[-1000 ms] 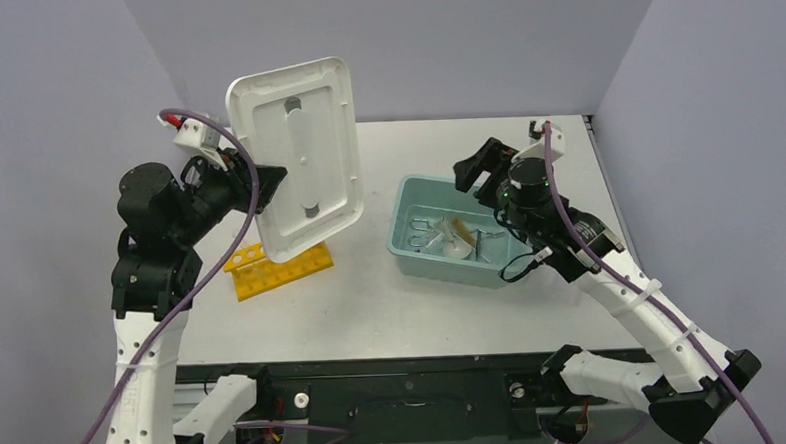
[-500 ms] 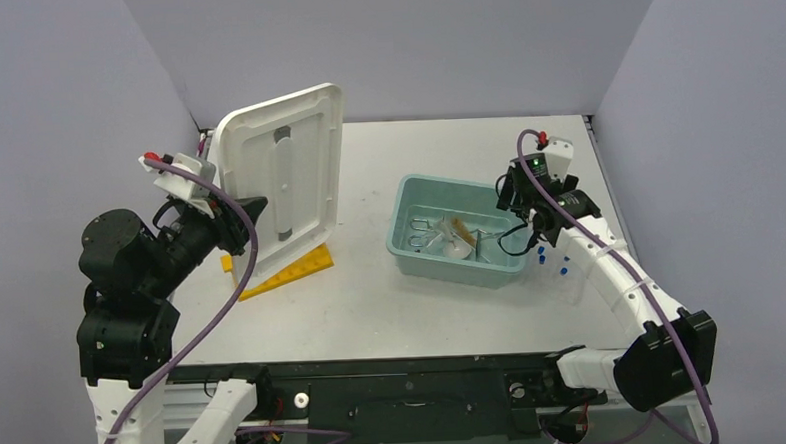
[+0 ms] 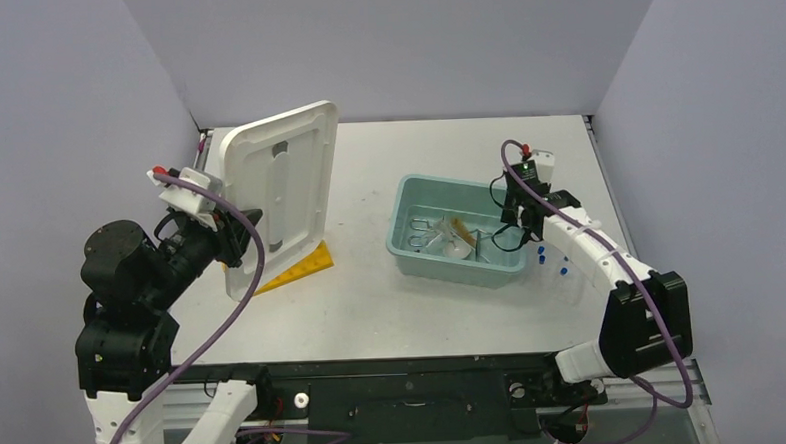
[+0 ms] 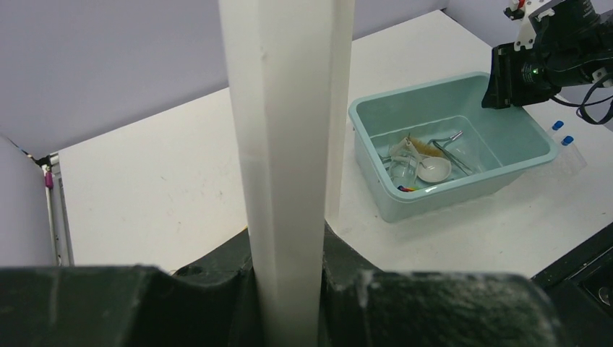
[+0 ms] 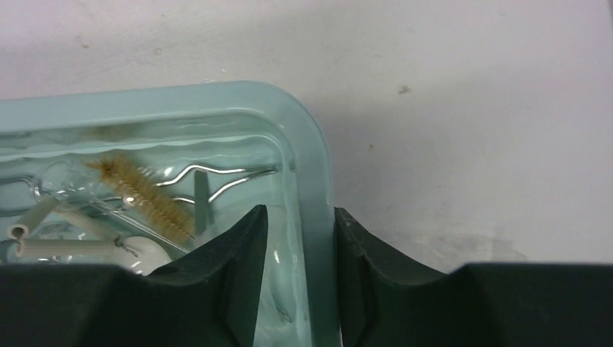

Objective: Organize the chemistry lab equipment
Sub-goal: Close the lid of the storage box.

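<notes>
Lowered now, my right claw (image 5: 298,217) straddles the tub (image 5: 217,94) wall, jaws ajar; brush (image 5: 144,196) inside, left of it; left claw (image 4: 289,289) clamps lid (image 4: 282,108).

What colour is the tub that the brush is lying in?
Teal tub; clearest in the left wrist view.

Left arm (image 3: 122,294) is raised off its base at the near left, elbow bunched, forearm pointed right and toward the far side. Left gripper (image 3: 237,229) is clamped tight on the edge of a white lid (image 3: 282,182), which is held up on edge. Right arm (image 3: 596,253) is stretched from the near right toward the far side and left, wrist pitched down. Right gripper (image 5: 300,217) is set astride the wall of a teal tub (image 5: 318,166), one finger inside, one outside. Jaws are partly apart, with a gap seen at the inner finger.
</notes>
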